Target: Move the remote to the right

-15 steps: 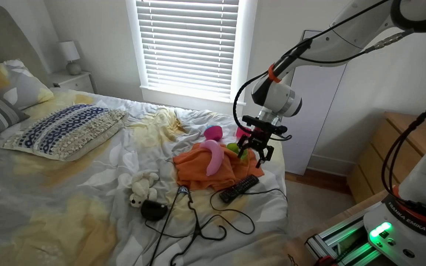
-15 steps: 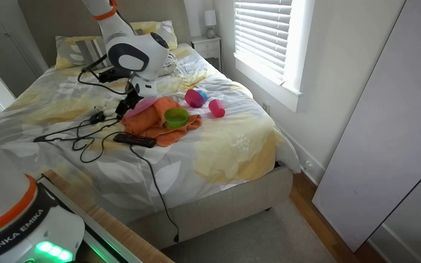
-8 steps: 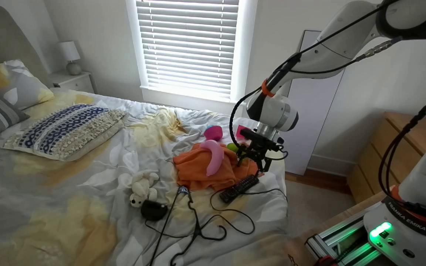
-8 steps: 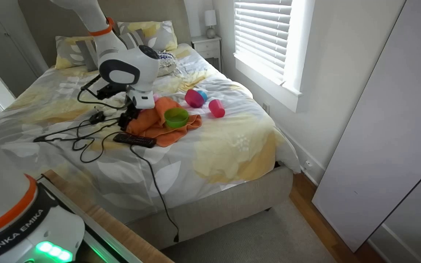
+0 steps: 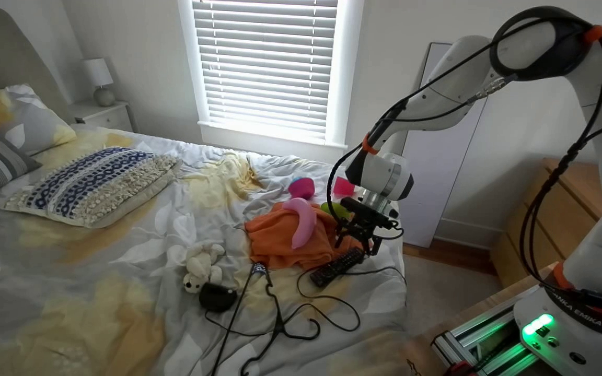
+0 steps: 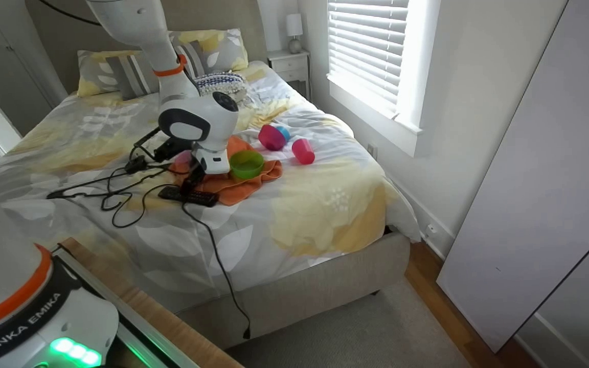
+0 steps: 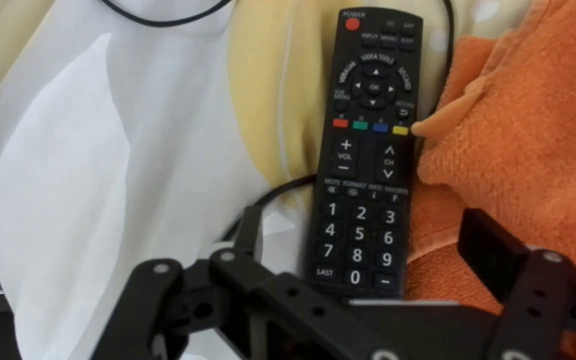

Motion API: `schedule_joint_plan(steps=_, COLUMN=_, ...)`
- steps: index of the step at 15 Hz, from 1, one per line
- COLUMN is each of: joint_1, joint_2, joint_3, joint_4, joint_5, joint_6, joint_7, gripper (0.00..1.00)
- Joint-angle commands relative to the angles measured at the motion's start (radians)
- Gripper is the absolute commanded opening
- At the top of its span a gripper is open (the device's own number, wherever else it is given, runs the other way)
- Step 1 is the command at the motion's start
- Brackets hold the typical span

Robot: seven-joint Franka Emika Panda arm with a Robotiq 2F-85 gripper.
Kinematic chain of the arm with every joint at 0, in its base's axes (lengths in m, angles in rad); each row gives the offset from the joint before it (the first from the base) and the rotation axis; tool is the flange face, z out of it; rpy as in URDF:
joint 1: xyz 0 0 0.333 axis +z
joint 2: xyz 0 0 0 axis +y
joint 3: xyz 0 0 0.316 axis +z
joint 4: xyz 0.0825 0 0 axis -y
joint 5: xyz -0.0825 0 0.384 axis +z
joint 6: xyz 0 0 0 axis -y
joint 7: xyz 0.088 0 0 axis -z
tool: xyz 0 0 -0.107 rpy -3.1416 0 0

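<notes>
Gripper [image 7: 369, 234] lower vs. earlier, spread astride remote [image 7: 365, 155]; closing may pinch towel [image 7: 518, 145] too b/c it's just beside, & cable [image 7: 288, 186] underneath could snag.

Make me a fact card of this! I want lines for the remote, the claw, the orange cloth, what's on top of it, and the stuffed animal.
remote: black, lying on the bed, buttons up
claw: open, at the remote's number end, not gripping it
orange cloth: rumpled, alongside the remote
on orange cloth: pink banana-shaped thing, green bowl
stuffed animal: white, lying on the bed
</notes>
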Motion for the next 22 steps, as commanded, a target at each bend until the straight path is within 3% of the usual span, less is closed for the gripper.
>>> schedule_joint_plan(steps=1, joint_1=-0.006, joint_2=0.085, joint_3=0.005, joint_4=0.078, joint_5=0.008, joint_6=-0.052, joint_7=-0.046, gripper=1.0)
schedule_joint_plan(steps=9, joint_1=-0.009, joint_2=0.171, joint_3=-0.001, joint_4=0.167, joint_5=0.001, joint_6=-0.173, joint_7=-0.082, gripper=0.97)
schedule_joint_plan(steps=15, joint_1=-0.005, joint_2=0.208, joint_3=-0.01, joint_4=0.208, joint_5=-0.003, joint_6=-0.205, joint_7=-0.078, gripper=0.45)
schedule_joint_plan(steps=17, joint_1=-0.005, joint_2=0.204, joint_3=-0.012, joint_4=0.206, joint_5=-0.001, joint_6=-0.212, joint_7=-0.076, gripper=0.32)
schedule_joint_plan(steps=22, joint_1=-0.024, joint_2=0.095, joint_3=-0.005, joint_4=0.107, joint_5=0.023, joint_6=-0.213, joint_7=-0.093, gripper=0.31)
